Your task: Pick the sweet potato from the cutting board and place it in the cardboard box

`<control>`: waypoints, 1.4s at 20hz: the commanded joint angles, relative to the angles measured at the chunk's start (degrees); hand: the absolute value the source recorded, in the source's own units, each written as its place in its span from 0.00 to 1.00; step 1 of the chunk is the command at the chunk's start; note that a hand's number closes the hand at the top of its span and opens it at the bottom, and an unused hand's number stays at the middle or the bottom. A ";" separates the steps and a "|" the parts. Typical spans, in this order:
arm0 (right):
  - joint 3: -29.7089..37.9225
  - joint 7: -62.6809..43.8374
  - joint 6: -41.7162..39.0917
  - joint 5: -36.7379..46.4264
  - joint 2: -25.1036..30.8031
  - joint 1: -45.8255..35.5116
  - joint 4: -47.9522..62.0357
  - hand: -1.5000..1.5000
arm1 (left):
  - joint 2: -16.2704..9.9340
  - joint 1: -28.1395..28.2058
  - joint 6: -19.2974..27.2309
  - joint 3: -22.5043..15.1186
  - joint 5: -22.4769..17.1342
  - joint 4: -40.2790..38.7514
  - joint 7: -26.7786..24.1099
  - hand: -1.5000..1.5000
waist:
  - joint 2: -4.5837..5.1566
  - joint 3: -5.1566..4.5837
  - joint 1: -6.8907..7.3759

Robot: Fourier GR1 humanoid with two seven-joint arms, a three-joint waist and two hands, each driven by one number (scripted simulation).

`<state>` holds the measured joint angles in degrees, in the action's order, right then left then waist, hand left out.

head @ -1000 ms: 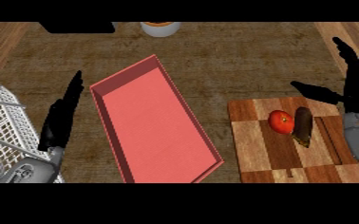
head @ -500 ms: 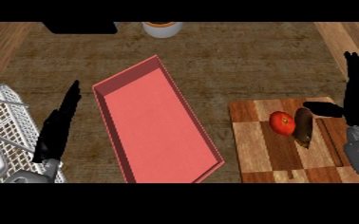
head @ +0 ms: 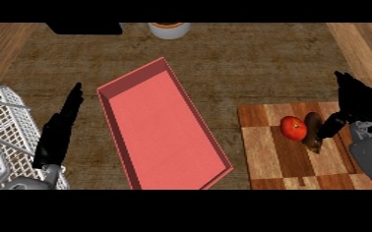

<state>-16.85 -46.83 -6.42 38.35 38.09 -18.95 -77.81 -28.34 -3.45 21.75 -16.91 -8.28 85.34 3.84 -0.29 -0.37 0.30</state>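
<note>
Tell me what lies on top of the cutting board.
On the cutting board lie a red tomato and a dark sweet potato, touching. The right robot hand covers part of the board's right edge.

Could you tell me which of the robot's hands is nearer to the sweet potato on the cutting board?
The right. The right hand is right beside the sweet potato, just to its right over the cutting board; the left hand rests far across the counter, beyond the red box.
</note>
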 commanded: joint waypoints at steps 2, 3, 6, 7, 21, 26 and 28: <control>-2.59 -15.33 -15.26 -3.67 -4.40 -1.97 -5.26 0.00 | -0.21 0.69 -0.57 0.58 -0.17 2.39 1.21 0.50 | -0.08 0.25 -0.13; -0.96 -15.52 -17.81 -5.62 -4.20 -3.58 -4.08 0.00 | -1.64 -0.18 -3.14 3.36 -1.51 -1.00 -2.16 0.50 | 0.16 0.25 -0.16; -3.68 -22.44 -16.48 -1.83 -9.46 -3.05 -5.30 0.00 | 1.48 1.40 0.90 -0.67 2.55 3.86 2.61 0.50 | 0.10 0.34 0.05; -1.97 -20.34 -16.06 -2.53 -8.55 -1.39 -4.79 0.00 | 1.14 0.44 -1.72 1.70 1.41 -1.92 -1.02 0.50 | 0.24 0.32 -0.40; 0.29 -21.49 -16.31 6.50 -12.89 1.38 -1.33 0.00 | 4.57 1.72 -2.12 3.59 4.42 -0.95 -1.80 0.50 | 0.21 0.34 -0.51; 2.09 -19.59 -15.36 9.02 -14.38 3.10 -1.55 0.00 | 3.45 6.25 -3.31 3.94 5.17 8.34 2.24 0.50 | 0.13 0.38 -0.11; 3.35 -18.30 -17.27 9.64 -14.64 0.74 0.51 0.00 | 5.13 2.32 -4.69 5.49 5.92 -0.18 -1.24 0.50 | 0.29 0.35 -0.29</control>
<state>-14.47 -59.69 -20.44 46.55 24.80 -17.34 -77.88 -24.94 0.18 17.62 -12.13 -3.76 88.08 3.71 -0.06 -0.02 0.09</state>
